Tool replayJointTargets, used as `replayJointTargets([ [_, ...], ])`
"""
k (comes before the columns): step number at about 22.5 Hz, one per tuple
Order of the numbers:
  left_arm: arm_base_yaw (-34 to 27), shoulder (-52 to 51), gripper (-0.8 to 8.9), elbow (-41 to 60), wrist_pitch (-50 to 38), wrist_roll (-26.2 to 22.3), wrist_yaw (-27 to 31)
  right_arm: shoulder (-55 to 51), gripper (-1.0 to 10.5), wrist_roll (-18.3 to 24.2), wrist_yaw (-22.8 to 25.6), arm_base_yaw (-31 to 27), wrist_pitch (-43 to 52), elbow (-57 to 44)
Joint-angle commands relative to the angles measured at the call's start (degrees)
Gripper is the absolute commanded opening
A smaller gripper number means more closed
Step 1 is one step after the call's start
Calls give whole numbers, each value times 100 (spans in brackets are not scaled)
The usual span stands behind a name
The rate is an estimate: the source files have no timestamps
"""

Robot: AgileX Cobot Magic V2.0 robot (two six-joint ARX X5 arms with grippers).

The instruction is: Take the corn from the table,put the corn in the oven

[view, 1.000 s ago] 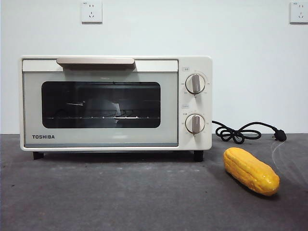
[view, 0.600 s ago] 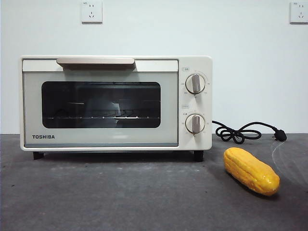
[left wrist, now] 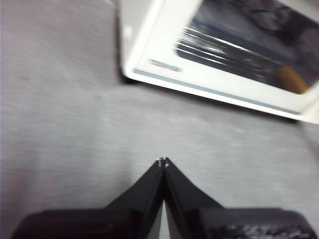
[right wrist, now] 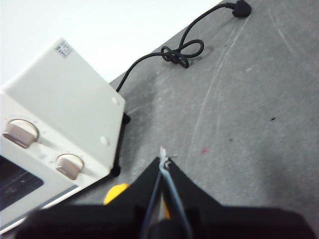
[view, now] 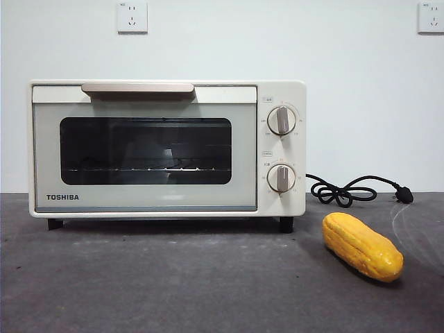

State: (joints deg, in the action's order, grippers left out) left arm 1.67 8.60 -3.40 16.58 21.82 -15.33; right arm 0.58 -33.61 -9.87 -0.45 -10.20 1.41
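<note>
corn (right wrist: pixel 115 193) mostly hidden behind right tool (right wrist: pixel 163 163)

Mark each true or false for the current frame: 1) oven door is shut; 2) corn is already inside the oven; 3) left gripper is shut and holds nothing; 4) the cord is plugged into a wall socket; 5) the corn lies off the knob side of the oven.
1) True. The oven has its door closed, handle up at the top.
2) False. The corn lies on the table, outside and in front of the oven.
3) True. The left gripper has its jaws pressed together over bare table, with nothing between them.
4) False. The cord lies coiled on the table, its plug loose at the end.
5) True. The corn sits beyond the side that carries the two knobs.
</note>
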Motion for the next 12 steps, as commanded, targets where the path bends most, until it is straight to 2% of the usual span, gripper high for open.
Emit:
replayJointTargets([
  [1,4,4,-3,-48,-426,337,-531,-4,2,-251,-490,7,289,4],
  [3,4,4,-3,-136,-769,612,-890,-4,20,-258,-935,7,621,85],
  [4,7,4,-3,-201,-896,754,-1008,-4,72,-269,-1038,7,664,201],
  [6,7,7,-3,-417,-942,815,-1056,20,137,-236,-1095,7,573,533],
  [10,4,127,-3,-986,-1128,793,-992,426,138,105,-1331,7,463,1320],
  [12,7,245,-3,-1215,-1263,793,-997,691,225,306,-1333,7,251,1676],
])
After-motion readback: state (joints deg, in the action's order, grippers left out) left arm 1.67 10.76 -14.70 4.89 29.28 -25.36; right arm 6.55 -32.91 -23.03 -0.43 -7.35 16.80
